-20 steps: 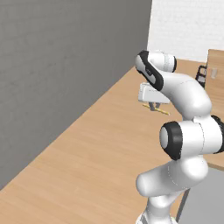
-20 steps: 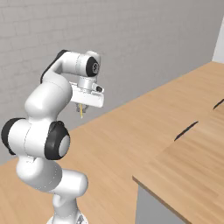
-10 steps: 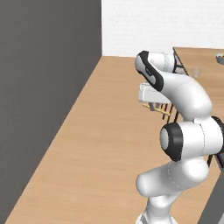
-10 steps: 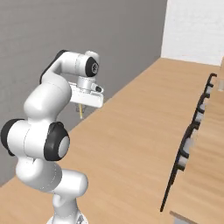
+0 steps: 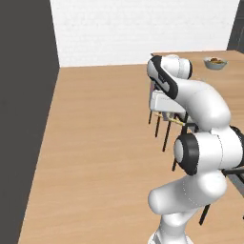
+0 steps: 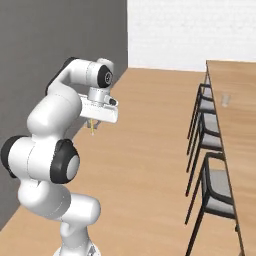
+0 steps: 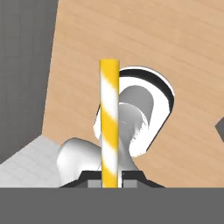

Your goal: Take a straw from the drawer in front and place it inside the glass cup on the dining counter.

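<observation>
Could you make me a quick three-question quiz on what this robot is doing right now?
1. True or false: the gripper is shut on the straw.
2. Where does the glass cup stand? A) on the floor B) on the dining counter C) on a chair
3. Fill in: the chairs stand in a row along the counter's ____ side in the right base view.

Key: 1 true; 2 B; 3 left.

White arm folded high, hand (image 6: 93,124) pointing down, fingers clamped on the straw (image 7: 109,127).
</observation>
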